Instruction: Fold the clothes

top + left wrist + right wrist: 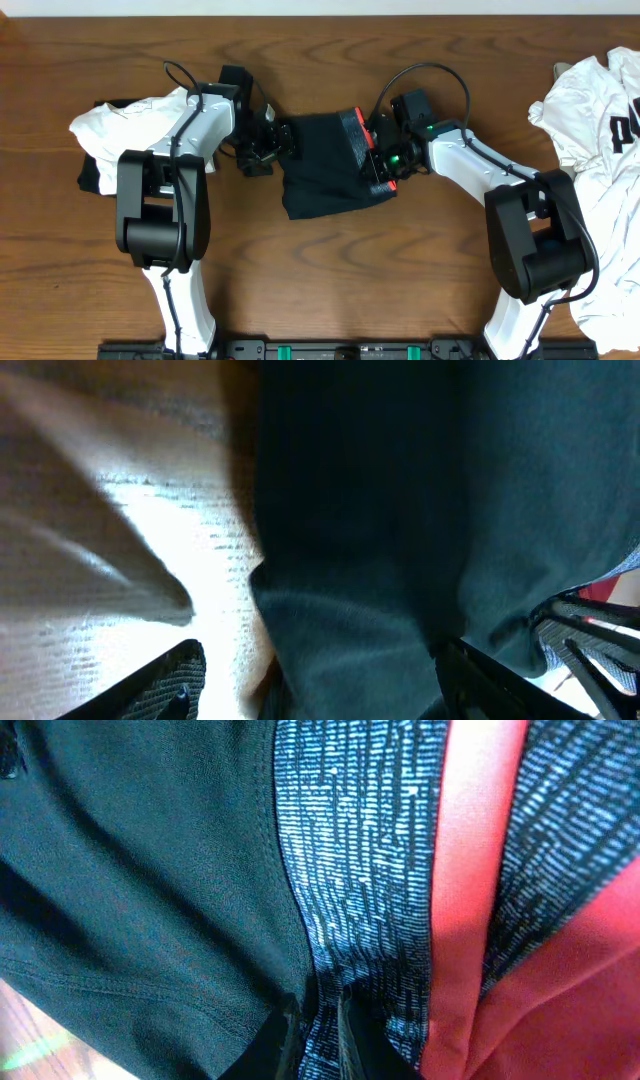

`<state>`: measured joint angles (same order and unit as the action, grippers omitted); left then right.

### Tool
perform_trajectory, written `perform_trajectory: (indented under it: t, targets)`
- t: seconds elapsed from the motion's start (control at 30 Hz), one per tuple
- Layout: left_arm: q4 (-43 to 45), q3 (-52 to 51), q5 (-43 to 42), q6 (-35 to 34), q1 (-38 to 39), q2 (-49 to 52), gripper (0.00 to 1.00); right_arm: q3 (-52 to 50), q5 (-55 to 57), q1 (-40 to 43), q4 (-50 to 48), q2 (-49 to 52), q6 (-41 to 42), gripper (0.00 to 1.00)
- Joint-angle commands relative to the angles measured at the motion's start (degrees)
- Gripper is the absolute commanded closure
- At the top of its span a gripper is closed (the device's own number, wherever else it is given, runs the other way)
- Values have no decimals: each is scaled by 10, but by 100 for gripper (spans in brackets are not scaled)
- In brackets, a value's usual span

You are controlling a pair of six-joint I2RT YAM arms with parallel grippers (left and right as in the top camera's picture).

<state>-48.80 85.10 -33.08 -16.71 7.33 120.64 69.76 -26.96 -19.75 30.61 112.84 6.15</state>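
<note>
Two grippers flank the pants, bunched mid-frame on the table. We note the right gripper pinched tight on the grey waistband at right, and the left gripper spread wide astride black fabric at left. We judge the bundle runs left-right, with both arms equally near.

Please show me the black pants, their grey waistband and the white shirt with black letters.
black pants [320, 172]: overhead view, middle of the dark fabric.
grey waistband [370, 870]: right wrist view, the speckled grey strip.
white shirt with black letters [585, 110]: overhead view, its plain white part.
</note>
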Motion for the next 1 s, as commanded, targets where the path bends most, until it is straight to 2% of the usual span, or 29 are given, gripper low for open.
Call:
perform_trajectory:
  t: [0.0,0.07,0.2,0.3,0.43,0.5,0.63,0.73,0.87,0.97]
  targets:
    - [-16,1,-8,15,-9,3,24,-1,15,-3,35,3,46,89]
    - [-34,1,-8,21,-19,0,24,-1,41,-5,63,3,56,89]
    - [-70,1,-8,54,-46,-16,25,-5,165,-17,86,3,73,88]
    - [-87,1,-8,79,-66,-42,25,-5,125,-35,97,3,33,88]
    - [-103,1,-8,101,-92,-101,25,-5,30,-76,114,3,32,88]
    - [-108,1,-7,112,-103,-136,24,-5,-4,-102,99,2,31,86]
    - [-114,1,39,113,-110,-194,23,-4,5,-134,39,-30,-11,79]
    - [-123,1,76,114,-110,-224,19,-3,64,-135,-1,-78,-54,77]
    - [-152,1,79,110,-110,-234,18,-3,163,-116,-29,-130,-58,78]
    - [-173,-4,83,57,-110,-229,18,-3,182,-96,-47,-138,-67,78]
